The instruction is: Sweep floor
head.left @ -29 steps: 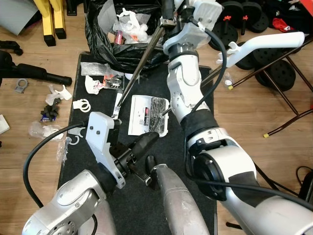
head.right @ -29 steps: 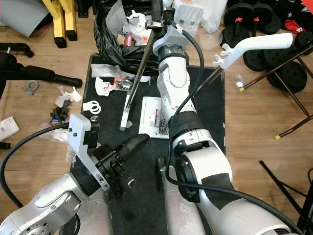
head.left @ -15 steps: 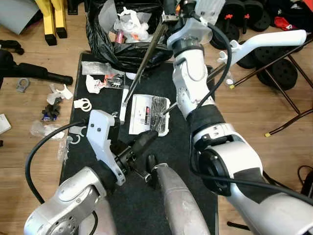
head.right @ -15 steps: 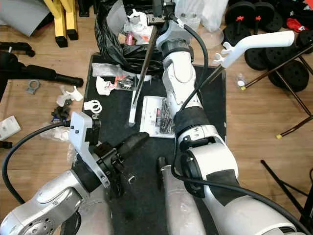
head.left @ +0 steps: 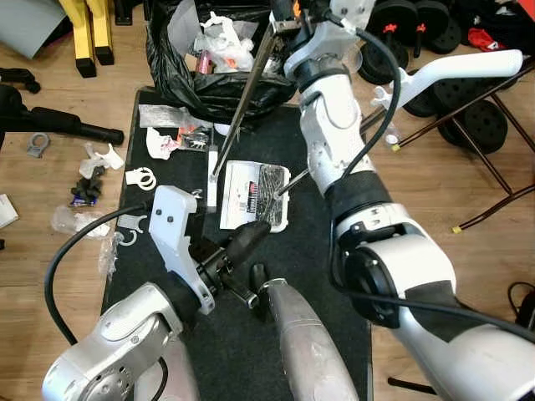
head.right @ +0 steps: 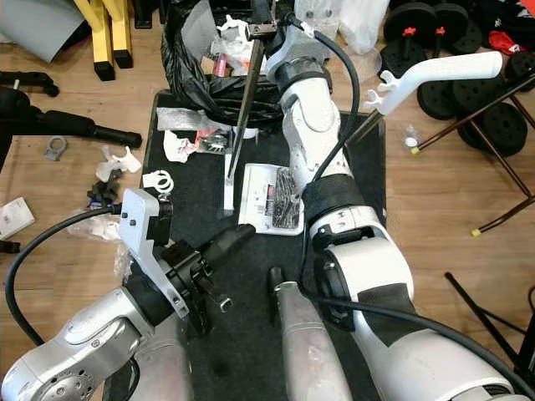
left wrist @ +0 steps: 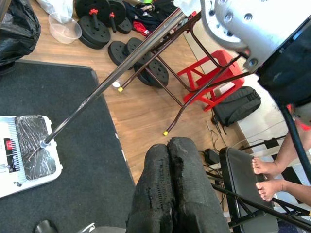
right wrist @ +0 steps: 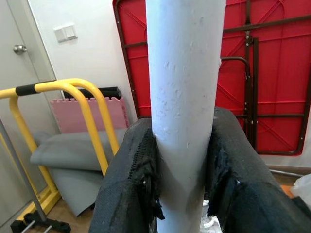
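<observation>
Sweeping step: broom on the mat, litter not yet gathered

Item: broom. A long dark pole slanting from beside the black bin bag down to a narrow pale head. The head rests on the black mat, just beside the near-left edge of the dustpan.

Item: right gripper. Stretched forward and high, next to the bag's mouth. Both black fingers are clamped on the pole, one on each side, near its top end.

Item: left gripper. Low over the mat, just short of the dustpan. Its fingers are pressed together with nothing between them.

Item: dustpan. White tray lying flat on the mat, with a dark panel under crinkled clear film. Its long metal handle runs off toward the robot's right.

Item: loose litter. Wrappers lie on the mat near the bag. White plastic scraps and rings lie on the wood floor and the mat edge to the left.

Step judged: mid-sweep. No debris is collected yet, with much left to the left of the broom head.

Next move calls for: carrying the head out beyond the wrappers and scraps, setting it down, then drawing it toward the pan's open edge. The high grip leaves a long lever, so the stroke should be slow to keep the head flat and not nudge the pan
</observation>
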Tool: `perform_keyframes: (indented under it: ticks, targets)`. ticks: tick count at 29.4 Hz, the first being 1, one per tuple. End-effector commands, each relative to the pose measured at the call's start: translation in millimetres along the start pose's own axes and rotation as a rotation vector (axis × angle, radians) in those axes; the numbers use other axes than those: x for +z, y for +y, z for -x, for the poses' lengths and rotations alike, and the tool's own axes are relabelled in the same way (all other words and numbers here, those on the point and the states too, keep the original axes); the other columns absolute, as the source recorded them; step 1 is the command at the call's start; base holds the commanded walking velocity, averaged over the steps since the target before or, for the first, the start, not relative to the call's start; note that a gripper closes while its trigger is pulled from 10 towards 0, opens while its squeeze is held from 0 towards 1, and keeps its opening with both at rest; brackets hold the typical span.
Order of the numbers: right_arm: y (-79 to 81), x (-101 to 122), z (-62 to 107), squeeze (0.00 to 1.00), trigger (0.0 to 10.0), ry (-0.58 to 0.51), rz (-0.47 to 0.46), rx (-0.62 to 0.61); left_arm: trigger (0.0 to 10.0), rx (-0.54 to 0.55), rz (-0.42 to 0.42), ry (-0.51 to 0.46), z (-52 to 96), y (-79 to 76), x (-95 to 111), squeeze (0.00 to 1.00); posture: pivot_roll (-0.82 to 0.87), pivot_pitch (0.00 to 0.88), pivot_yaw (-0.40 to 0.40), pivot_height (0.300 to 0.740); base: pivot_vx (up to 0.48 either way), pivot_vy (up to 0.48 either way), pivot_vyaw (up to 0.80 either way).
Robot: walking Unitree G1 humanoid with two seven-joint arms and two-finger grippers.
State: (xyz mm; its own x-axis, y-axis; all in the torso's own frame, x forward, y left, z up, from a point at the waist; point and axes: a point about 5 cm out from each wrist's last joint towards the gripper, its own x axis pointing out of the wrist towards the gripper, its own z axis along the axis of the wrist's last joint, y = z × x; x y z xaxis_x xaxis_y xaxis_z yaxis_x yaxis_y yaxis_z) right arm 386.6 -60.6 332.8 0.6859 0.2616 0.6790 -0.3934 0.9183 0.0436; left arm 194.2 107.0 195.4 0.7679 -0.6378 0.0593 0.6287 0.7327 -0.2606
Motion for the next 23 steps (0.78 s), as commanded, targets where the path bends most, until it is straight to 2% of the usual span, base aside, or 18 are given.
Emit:
perform_keyframes:
  ticks: [1, 8, 23]
  targets:
    - [-0.6, 14.0, -8.2, 0.0, 10.0, -0.042, -0.015, 0.012, 10.0, -0.014, 0.03, 0.03, 1.4, -1.9, -7.8, 0.0, -0.16, 0.47, -0.187, 0.74, 0.0, 0.0, 0.0]
    - [-3.7, 17.8, -11.8, 0.0, 10.0, -0.032, -0.049, 0.011, 10.0, -0.014, 0.029, 0.031, 1.1, -1.4, -8.2, 0.0, -0.16, 0.467, -0.185, 0.74, 0.0, 0.0, 0.0]
    - [-13.0, 25.6, -18.6, 0.0, 10.0, 0.032, 0.009, 0.081, 10.0, -0.016, 0.03, 0.03, -0.3, -1.0, -8.7, 0.0, -0.17, 0.462, -0.185, 0.74, 0.0, 0.0, 0.0]
